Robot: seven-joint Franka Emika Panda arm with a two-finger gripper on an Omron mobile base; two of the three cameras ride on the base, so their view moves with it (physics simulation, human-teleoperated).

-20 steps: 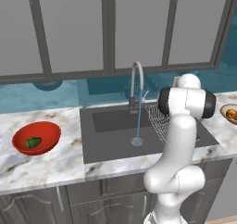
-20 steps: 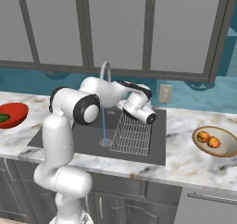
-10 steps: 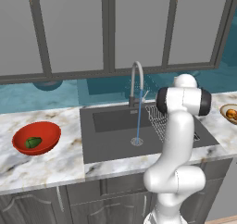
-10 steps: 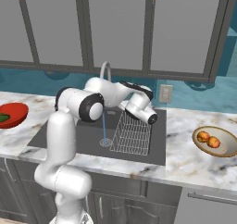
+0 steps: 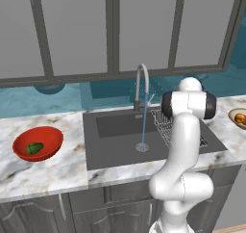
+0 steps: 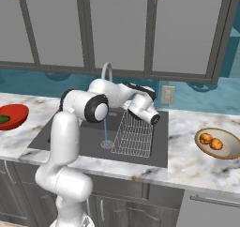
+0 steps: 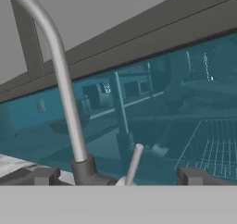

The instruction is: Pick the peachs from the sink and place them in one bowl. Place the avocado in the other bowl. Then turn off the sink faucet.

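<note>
No readable text, labels, brands or nos. on anything in view.

Marble counter (image 5: 57, 167) carries red bowl (image 5: 37, 143), tan bowl (image 6: 220, 143), and recessed sink (image 5: 115, 145).

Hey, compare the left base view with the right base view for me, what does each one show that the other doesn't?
Left base view: the avocado plainly lying in the red bowl, with that bowl whole in frame, and the faucet's side lever.

Right base view: both peaches sitting in the tan bowl, the wire rack unblocked, and a wall outlet.

Both share: the sink, the faucet with water running to the drain, the marble counter and the upper cabinets.
</note>
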